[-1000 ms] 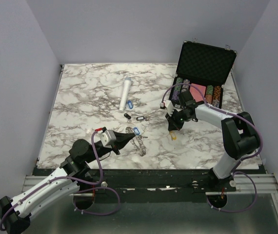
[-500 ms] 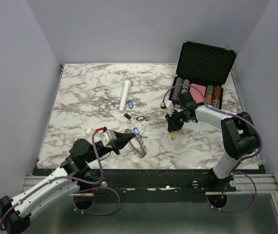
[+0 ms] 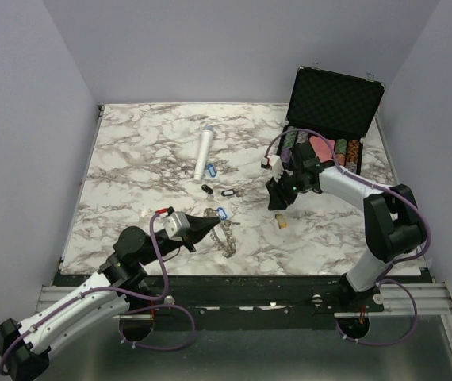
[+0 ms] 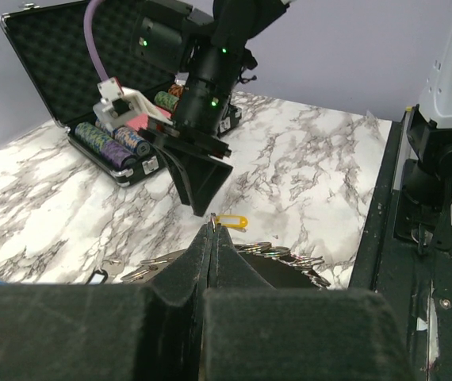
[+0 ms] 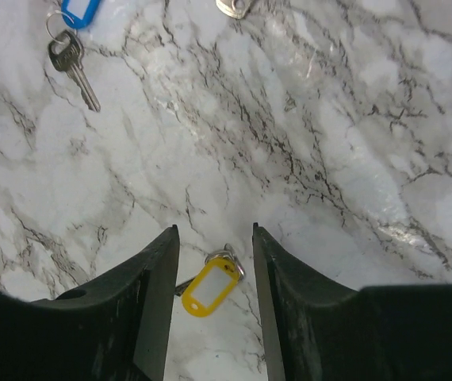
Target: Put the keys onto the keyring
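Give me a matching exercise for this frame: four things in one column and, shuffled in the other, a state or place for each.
1. left gripper
2. right gripper
3. yellow-tagged key
4. white cylinder

A. lying on the table under open jaws
B. jaws shut
C. jaws apart, holding nothing
D. lying mid-table, away from both arms

Pairs: 1-B, 2-C, 3-A, 4-D
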{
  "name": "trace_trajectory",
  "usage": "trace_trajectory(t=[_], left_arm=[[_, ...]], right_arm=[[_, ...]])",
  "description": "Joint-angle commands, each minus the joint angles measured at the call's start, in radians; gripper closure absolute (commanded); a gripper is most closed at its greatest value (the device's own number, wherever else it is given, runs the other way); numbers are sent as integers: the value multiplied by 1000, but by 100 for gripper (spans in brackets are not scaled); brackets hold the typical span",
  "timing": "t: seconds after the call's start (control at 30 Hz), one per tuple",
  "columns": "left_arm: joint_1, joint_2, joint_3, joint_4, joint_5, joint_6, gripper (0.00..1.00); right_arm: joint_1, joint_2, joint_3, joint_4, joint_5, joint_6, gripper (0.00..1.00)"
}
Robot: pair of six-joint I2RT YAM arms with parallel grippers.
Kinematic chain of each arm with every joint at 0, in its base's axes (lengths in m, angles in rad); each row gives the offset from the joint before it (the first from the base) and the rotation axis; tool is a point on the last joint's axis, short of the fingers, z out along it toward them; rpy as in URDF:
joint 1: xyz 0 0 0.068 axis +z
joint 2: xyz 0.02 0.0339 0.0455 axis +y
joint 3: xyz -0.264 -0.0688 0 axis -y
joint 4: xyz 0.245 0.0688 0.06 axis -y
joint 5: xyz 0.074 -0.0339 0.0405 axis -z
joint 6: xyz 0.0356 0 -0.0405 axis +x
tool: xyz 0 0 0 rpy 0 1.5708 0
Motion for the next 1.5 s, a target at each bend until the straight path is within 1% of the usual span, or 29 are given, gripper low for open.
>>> trace_trajectory(t=[0.0, 0.07, 0.13, 0.2, 0.23, 0.3, 0.37, 0.47, 0.53, 0.73, 0.87, 0.97, 1.47], left_arm=[[3, -11, -13, 65, 35, 2, 100], [3, -8, -18, 77, 54, 8, 100], [3, -1, -30, 105, 86, 19, 100], [3, 11, -44, 148, 117, 30, 100], [3, 18, -50, 166, 129, 36, 100], [3, 34, -62, 208, 143, 45, 100], [3, 49, -67, 228, 150, 51, 100], [3, 68, -67, 242, 156, 54, 100], [3, 77, -67, 246, 158, 51, 100], [3, 94, -76, 286, 140, 31, 100], [3, 118, -78, 320, 129, 14, 100], [2, 134, -78, 337, 123, 2, 100], [3, 143, -88, 367, 80, -33, 100]], right_arm=[[-2, -56, 76, -75, -55, -37, 48], [-2, -69, 123, -133, -105, -105, 46], [-4, -68, 195, -246, -232, -229, 45], [1, -54, 278, -425, -405, -426, 45], [9, -45, 324, -530, -491, -555, 44], [45, -27, 401, -670, -588, -680, 43], [110, -22, 437, -719, -627, -735, 42], [191, -31, 446, -698, -661, -714, 41], [220, -33, 460, -695, -679, -699, 42], [237, -34, 472, -681, -702, -671, 44], [265, -33, 472, -644, -709, -613, 52], [274, -28, 480, -620, -708, -573, 56], [325, -4, 490, -580, -692, -528, 62]])
